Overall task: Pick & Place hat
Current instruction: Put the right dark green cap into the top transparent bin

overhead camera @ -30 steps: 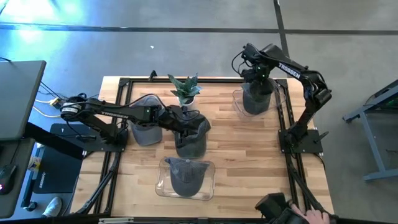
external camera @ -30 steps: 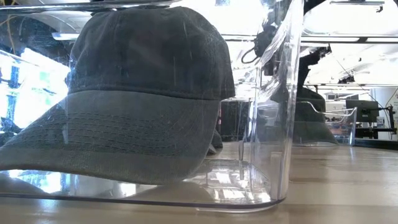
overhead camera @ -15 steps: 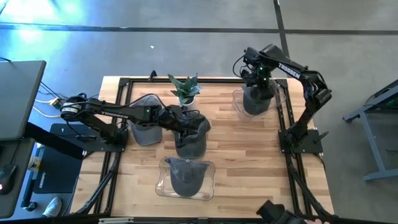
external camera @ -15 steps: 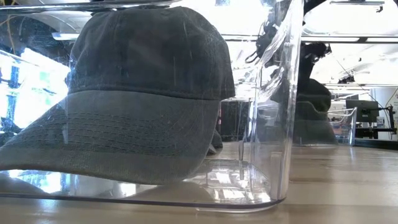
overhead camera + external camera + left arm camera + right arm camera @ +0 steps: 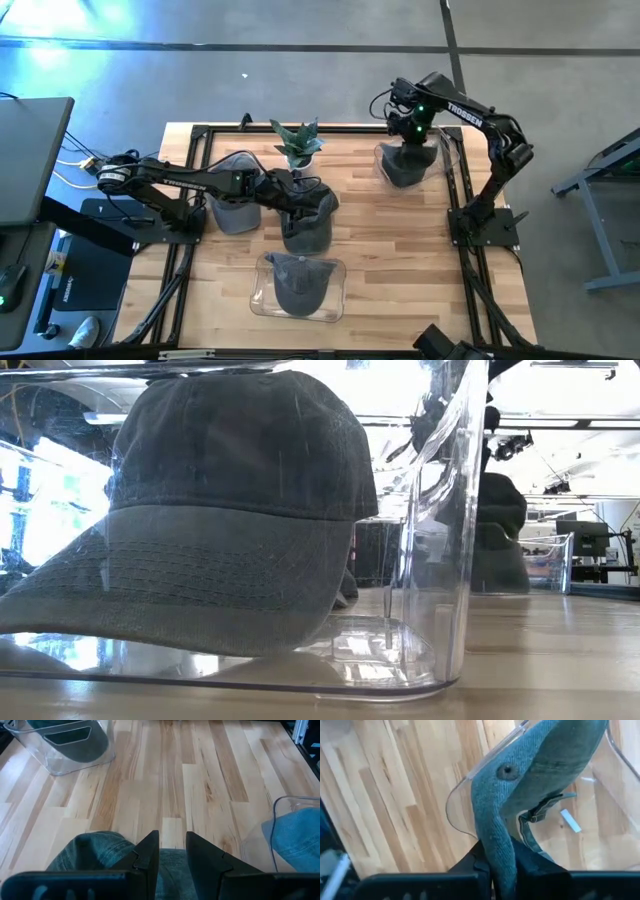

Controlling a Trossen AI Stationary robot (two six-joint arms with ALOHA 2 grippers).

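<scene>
Between the closed jaws of the right gripper (image 5: 501, 870), a fold of a soft blue-grey denim hat (image 5: 530, 775) is pinched, draped over a clear plastic bin (image 5: 383, 160). The left gripper (image 5: 172, 851), jaws narrowly parted, hovers above a second hat (image 5: 306, 228) on the pale wood-plank table (image 5: 380, 240); grey floor (image 5: 300, 80) surrounds it.
</scene>
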